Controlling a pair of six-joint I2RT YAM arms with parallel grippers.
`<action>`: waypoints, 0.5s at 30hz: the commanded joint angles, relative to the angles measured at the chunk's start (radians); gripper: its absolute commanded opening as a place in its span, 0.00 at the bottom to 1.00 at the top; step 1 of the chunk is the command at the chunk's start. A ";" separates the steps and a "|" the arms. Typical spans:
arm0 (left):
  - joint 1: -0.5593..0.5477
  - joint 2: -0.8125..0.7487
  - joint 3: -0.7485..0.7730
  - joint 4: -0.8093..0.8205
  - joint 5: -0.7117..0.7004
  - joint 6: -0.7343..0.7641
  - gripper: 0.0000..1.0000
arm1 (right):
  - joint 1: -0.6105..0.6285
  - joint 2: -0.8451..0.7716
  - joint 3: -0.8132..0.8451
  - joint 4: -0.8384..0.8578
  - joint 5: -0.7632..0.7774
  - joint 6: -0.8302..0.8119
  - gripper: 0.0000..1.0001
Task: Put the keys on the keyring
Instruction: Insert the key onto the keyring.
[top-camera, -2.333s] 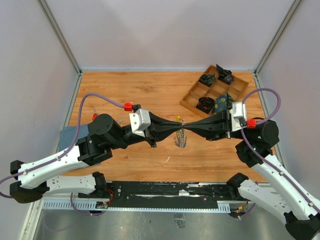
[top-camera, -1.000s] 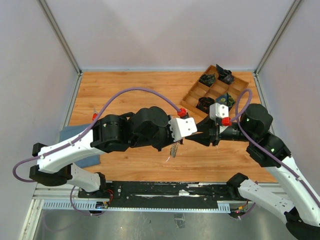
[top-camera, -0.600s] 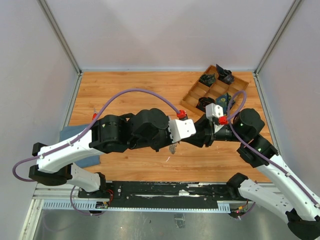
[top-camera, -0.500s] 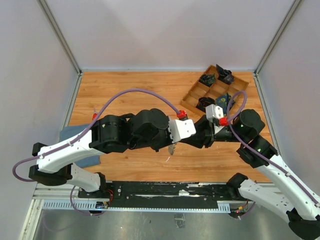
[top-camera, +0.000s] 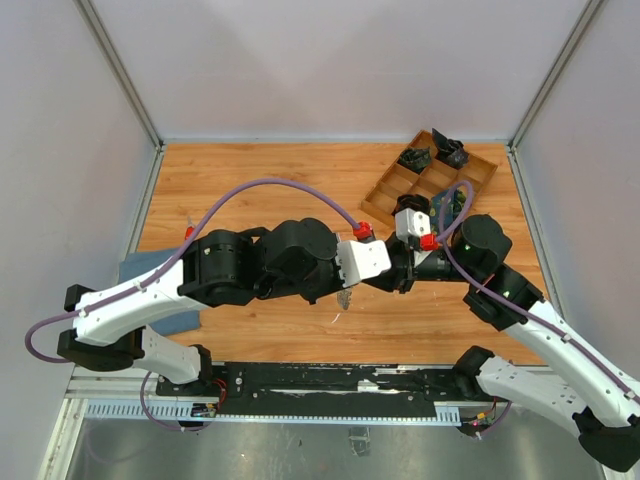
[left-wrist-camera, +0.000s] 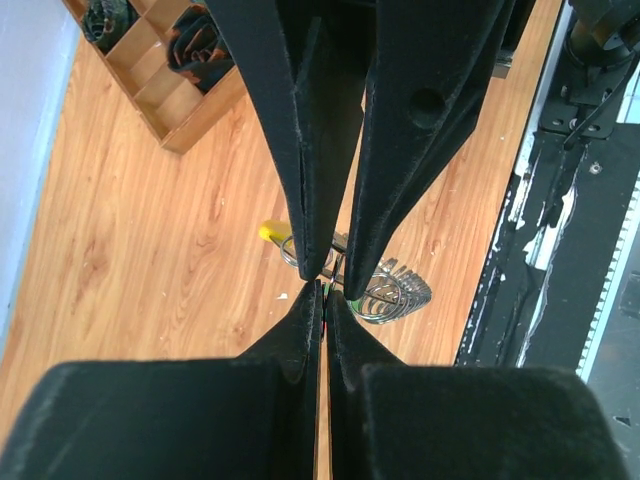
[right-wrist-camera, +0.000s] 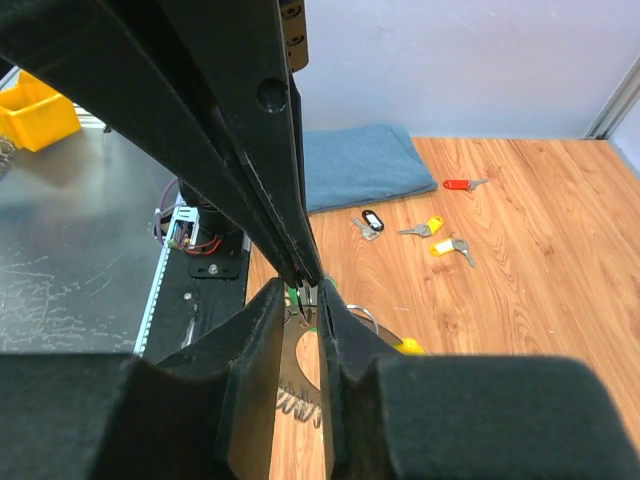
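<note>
The keyring (left-wrist-camera: 388, 296) is a silver wire loop with a yellow sleeve (left-wrist-camera: 272, 232) and strung metal pieces. It hangs above the wood between the two grippers, and shows in the top view (top-camera: 345, 298) and in the right wrist view (right-wrist-camera: 300, 395). My left gripper (left-wrist-camera: 323, 290) is shut on a thin, green-tinged part of it. My right gripper (right-wrist-camera: 302, 296) meets it tip to tip, jaws a narrow gap apart, straddling the left fingertips (right-wrist-camera: 305, 278) and the wire. Loose keys lie on the table: red (right-wrist-camera: 456, 184), black (right-wrist-camera: 371, 220), two yellow (right-wrist-camera: 431, 226).
A folded blue cloth (right-wrist-camera: 360, 165) lies near the loose keys, at the table's left front (top-camera: 150, 275). A wooden divided tray (top-camera: 428, 180) with dark bundles stands at the back right. The black rail (top-camera: 330, 380) runs along the near edge.
The left gripper has come down and turned its wrist over the keyring. The right gripper has moved left and closer, keeping tip to tip with the left. The keyring stays hanging between them.
</note>
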 joint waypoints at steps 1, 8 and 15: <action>-0.013 -0.021 0.023 0.046 -0.003 0.017 0.01 | 0.026 -0.004 0.021 -0.015 0.031 -0.042 0.17; -0.012 -0.029 0.017 0.049 -0.010 0.014 0.01 | 0.044 -0.018 0.019 -0.013 0.063 -0.053 0.01; -0.012 -0.075 -0.013 0.118 -0.002 -0.007 0.14 | 0.050 -0.045 0.052 -0.002 0.088 -0.031 0.00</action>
